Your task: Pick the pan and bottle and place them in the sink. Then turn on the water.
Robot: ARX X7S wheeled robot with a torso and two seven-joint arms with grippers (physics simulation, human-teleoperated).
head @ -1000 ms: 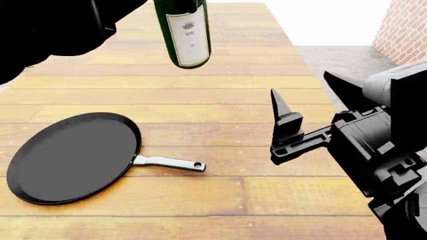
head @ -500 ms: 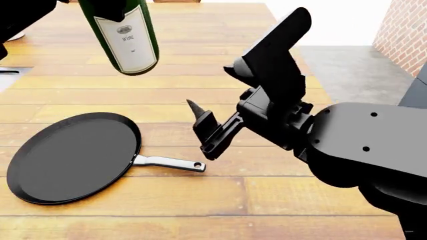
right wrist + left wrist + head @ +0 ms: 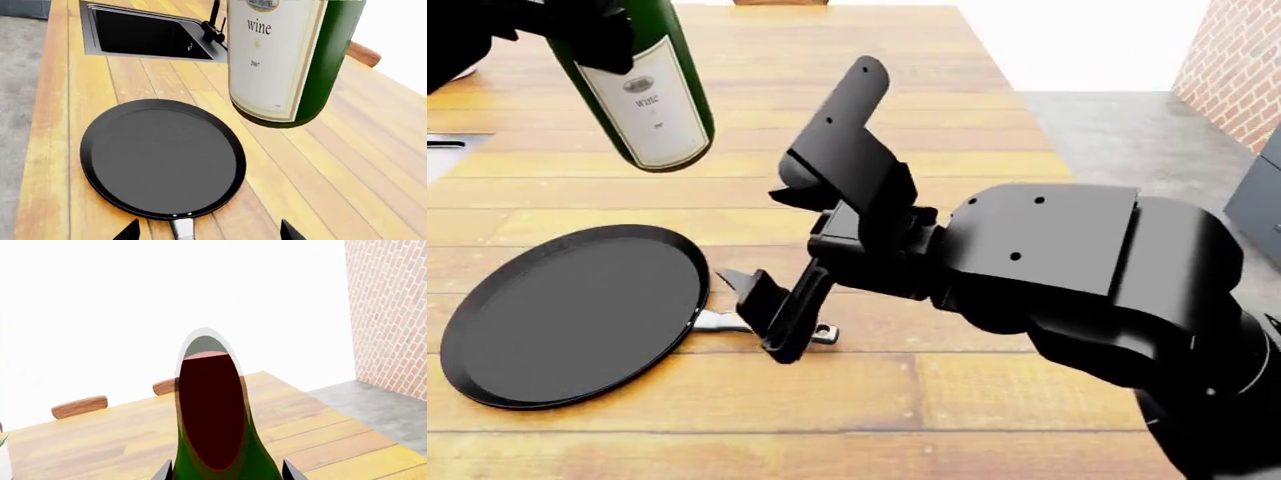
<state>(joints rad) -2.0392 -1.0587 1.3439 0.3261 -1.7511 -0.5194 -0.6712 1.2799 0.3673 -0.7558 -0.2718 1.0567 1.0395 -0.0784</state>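
My left gripper (image 3: 607, 25) is shut on the dark green wine bottle (image 3: 641, 95) and holds it in the air above the table's far left; the bottle also fills the left wrist view (image 3: 213, 415). The black pan (image 3: 567, 315) lies flat on the wooden table at the near left, its silver handle (image 3: 727, 322) pointing right. My right gripper (image 3: 763, 312) is open and low over that handle. In the right wrist view the handle (image 3: 181, 230) lies between the spread fingertips (image 3: 130, 231), untouched. The black sink (image 3: 153, 37) and faucet (image 3: 213, 22) lie beyond the pan (image 3: 163, 157).
The sink's rim (image 3: 443, 145) shows at the left edge of the head view. The table's right edge drops to a grey floor (image 3: 1121, 120) beside a brick wall (image 3: 1234, 60). Wooden chair backs (image 3: 80, 406) stand at the table's far side.
My right arm swung left and down from the table's right side until its open gripper is over the pan handle. The left gripper carried the bottle further left.
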